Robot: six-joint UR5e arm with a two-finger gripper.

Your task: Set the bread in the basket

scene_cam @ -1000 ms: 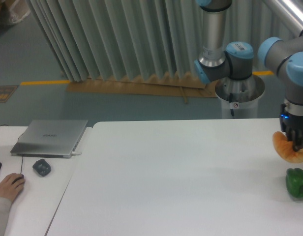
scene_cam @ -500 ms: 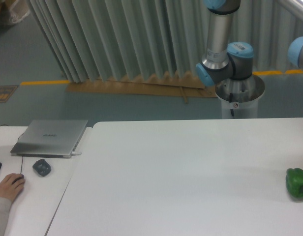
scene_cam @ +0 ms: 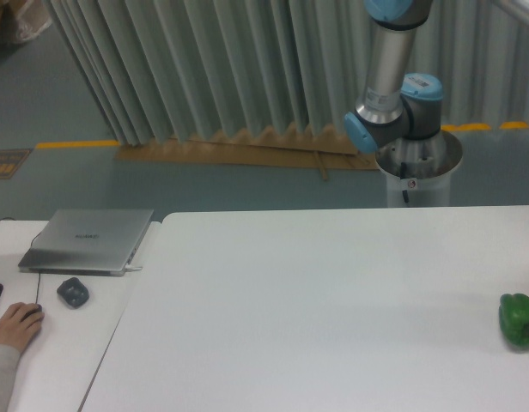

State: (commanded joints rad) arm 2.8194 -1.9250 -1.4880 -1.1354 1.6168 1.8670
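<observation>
The bread is out of view. The basket is out of view too. My gripper is out of view past the right edge of the frame. Only the arm's base (scene_cam: 417, 154) and its lower joints (scene_cam: 393, 103) show at the back right, behind the white table (scene_cam: 316, 309).
A green bell pepper (scene_cam: 519, 319) lies at the table's right edge. On the side table at the left are a closed grey laptop (scene_cam: 88, 240), a dark mouse-like object (scene_cam: 72, 292) and a person's hand (scene_cam: 15, 324) on a mouse.
One second ago my gripper held the bread above the pepper at the right edge. Gripper and bread have since left the frame to the right, and the arm's upper links have swung that way.
</observation>
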